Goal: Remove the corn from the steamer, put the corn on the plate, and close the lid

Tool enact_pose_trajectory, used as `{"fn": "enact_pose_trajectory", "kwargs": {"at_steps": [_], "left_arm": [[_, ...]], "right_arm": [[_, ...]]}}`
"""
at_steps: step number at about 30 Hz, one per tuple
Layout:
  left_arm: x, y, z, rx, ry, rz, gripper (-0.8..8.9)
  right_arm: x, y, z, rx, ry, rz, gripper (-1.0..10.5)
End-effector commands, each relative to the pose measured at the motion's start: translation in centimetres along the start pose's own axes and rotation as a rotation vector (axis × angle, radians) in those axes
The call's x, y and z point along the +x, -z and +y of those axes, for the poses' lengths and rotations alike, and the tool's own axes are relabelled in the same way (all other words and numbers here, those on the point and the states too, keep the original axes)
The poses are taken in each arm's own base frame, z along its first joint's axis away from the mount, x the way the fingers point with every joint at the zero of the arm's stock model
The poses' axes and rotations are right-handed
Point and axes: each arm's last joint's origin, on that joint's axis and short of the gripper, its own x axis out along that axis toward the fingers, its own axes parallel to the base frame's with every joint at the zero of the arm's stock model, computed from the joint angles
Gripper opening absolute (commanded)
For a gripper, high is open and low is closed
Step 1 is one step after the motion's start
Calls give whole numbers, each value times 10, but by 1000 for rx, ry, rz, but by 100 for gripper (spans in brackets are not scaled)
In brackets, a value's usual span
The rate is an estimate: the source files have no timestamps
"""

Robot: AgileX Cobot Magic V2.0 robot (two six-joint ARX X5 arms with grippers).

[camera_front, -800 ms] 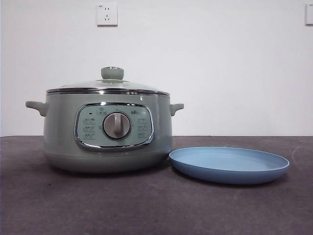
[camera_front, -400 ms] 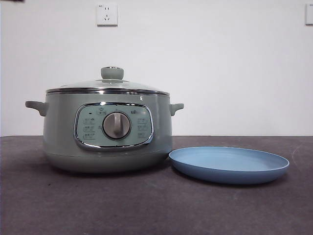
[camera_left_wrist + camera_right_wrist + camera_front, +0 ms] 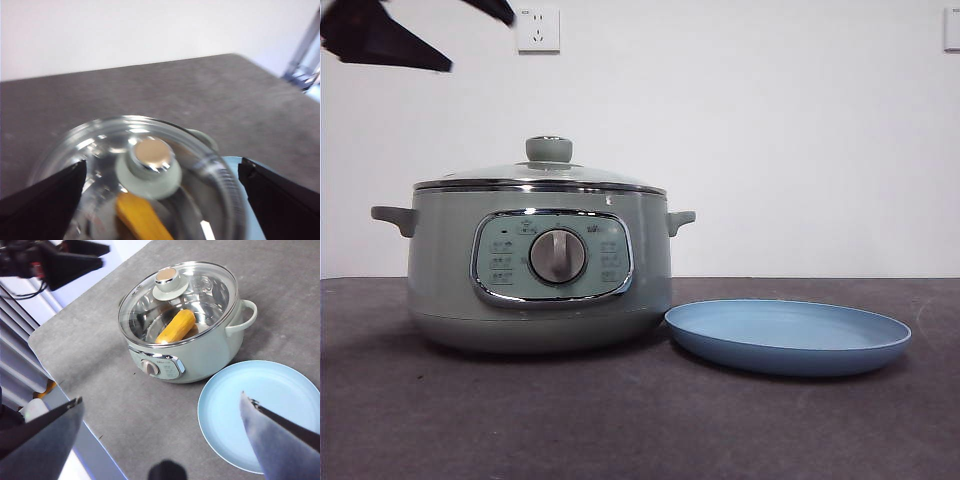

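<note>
The pale green steamer [image 3: 540,270] stands on the table with the glass lid [image 3: 542,173] resting on it. Through the glass, the corn [image 3: 175,326] lies inside the pot; it also shows as the orange corn [image 3: 142,217] under the lid knob [image 3: 148,167]. The empty blue plate [image 3: 788,335] sits just right of the pot. My left gripper [image 3: 162,165] hangs open above the lid, its jaws up and to the left of the knob and clear of it. High above the table, my right gripper [image 3: 159,399] is open and holds nothing.
The left arm shows as a black shape [image 3: 390,35] in the front view's top left corner. A wall socket [image 3: 539,29] sits on the white wall behind. The table's edge [image 3: 65,390] runs near the pot's front side.
The left arm has come into the front view at the top left corner. Steamer, lid and plate have not moved.
</note>
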Motion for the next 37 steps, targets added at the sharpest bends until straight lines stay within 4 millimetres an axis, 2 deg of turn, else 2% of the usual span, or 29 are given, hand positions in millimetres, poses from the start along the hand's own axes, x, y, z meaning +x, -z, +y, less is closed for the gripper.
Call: {"fn": "enact_pose_trajectory", "kwargs": {"at_steps": [1,7,13,19,24,28,34,37], "left_arm": [[21,-4,0,92,-31,22,534],[61,-4,1,119,-31,78,534],[90,11,8,131,-44,131,534],[105,26,10,122,-58,186,533],[107,28,7,129,-80,191,528],[108,29,6,132,-115,210,394],[108,32,4,131,-108,233,368],[108,32,2,132,-103,234,193]], "right_arm": [[0,-1,0,-2,-3,-1,567],[0,-1,0,-2,-3,-1,567],[0,-1,0,-2,-3,-1,567],[0,-1,0,-2,-3,-1,567],[0,-1,0,-2,-2,-1,567],[0,-1,0,-2,-2,-1,566],[0,-1,0,-2,-2,-1,566],[0,-1,0,-2,-2,-1,566]]}}
